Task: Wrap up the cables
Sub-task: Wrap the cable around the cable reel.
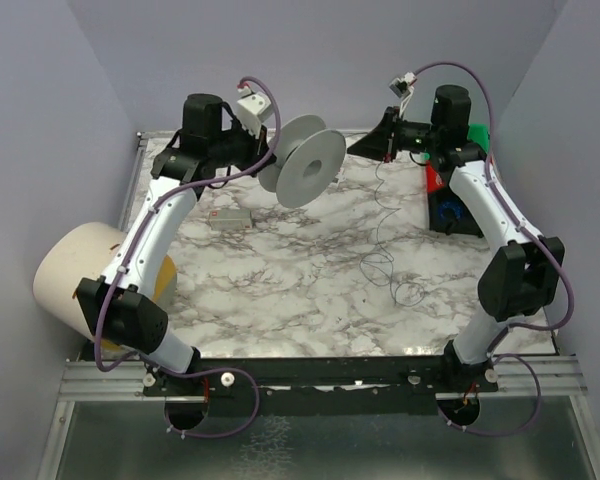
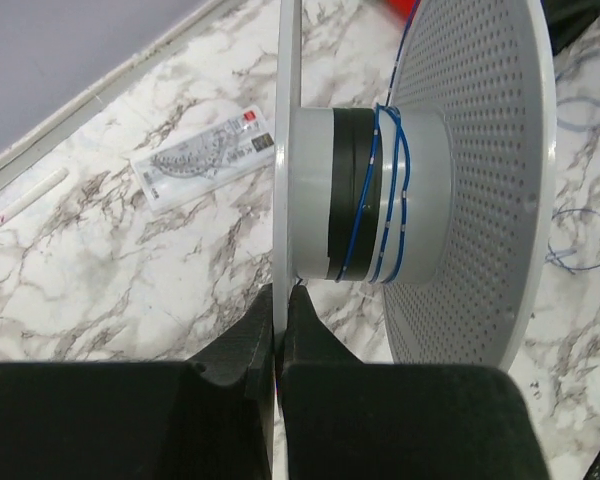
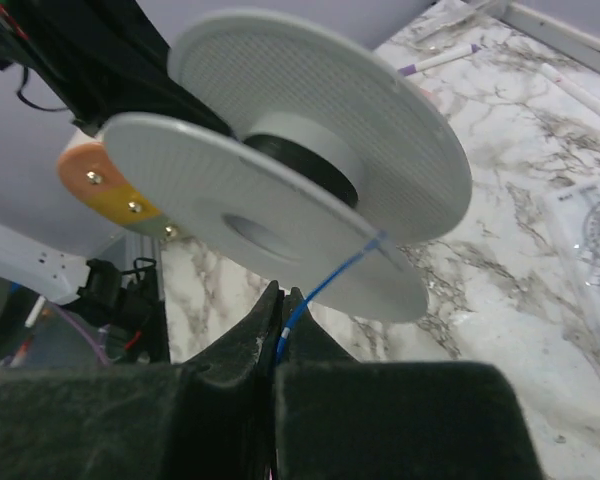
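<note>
Right claw (image 3: 278, 312) pinched shut on cable (image 3: 330, 278) just right of spool (image 3: 210, 190); left claw (image 2: 278, 305) clamps spool's flange. Winding underway; next, I circle spool under tension.

Pale grey, dot-perforated spool (image 2: 470, 150) — blue cable (image 3: 332, 285), black hub band (image 2: 345, 190) — and a white, grey-veined marble table (image 1: 280, 290).

My marble table (image 1: 280, 290) carries a flat clear pack (image 1: 228, 217), a protractor inside, lying left of centre. A big cream roll (image 1: 75, 275) sits off its left edge. Far right: a black box (image 1: 458, 218), a green thing (image 1: 477, 134) and a red thing (image 1: 435, 180) (too small to name). My grey spool (image 1: 305, 160) hangs above the far side.
</note>
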`<action>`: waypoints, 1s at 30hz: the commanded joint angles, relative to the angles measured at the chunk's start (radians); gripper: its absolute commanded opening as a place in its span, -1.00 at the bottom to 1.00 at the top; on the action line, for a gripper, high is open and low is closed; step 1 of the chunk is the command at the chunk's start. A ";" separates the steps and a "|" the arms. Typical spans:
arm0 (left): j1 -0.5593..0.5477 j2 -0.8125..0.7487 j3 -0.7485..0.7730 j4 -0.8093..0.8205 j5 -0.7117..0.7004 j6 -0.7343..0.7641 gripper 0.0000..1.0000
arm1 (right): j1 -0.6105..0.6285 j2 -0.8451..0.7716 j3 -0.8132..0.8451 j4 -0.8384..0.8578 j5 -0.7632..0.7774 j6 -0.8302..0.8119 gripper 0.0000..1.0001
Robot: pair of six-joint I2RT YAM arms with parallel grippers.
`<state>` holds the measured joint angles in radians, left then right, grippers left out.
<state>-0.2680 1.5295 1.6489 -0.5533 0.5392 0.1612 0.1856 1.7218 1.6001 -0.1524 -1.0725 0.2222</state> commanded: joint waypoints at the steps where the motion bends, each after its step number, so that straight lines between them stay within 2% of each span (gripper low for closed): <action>1: -0.035 -0.031 -0.028 0.005 -0.138 0.113 -1.00 | 0.000 -0.004 0.027 0.131 -0.121 0.220 -0.99; 4: -0.072 -0.024 -0.047 0.006 -0.208 0.122 -1.00 | 0.000 0.025 0.072 0.170 -0.123 0.270 -0.99; 10: -0.145 0.012 -0.076 0.053 -0.461 0.057 -1.00 | 0.017 0.038 0.050 0.373 -0.192 0.466 -0.99; 16: -0.172 0.087 -0.001 0.043 -0.605 -0.089 -1.00 | 0.107 0.041 0.037 0.384 -0.195 0.470 -0.99; 24: -0.182 0.163 0.084 0.008 -0.681 -0.259 -1.00 | 0.278 0.066 -0.021 0.365 -0.185 0.395 -0.99; 30: -0.164 0.167 0.094 0.015 -0.614 -0.336 -1.00 | 0.352 0.074 -0.077 0.191 -0.129 0.179 -0.99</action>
<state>-0.4614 1.6798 1.7042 -0.5671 -0.0368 -0.0677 0.4950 1.7973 1.5566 0.1417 -1.1969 0.5659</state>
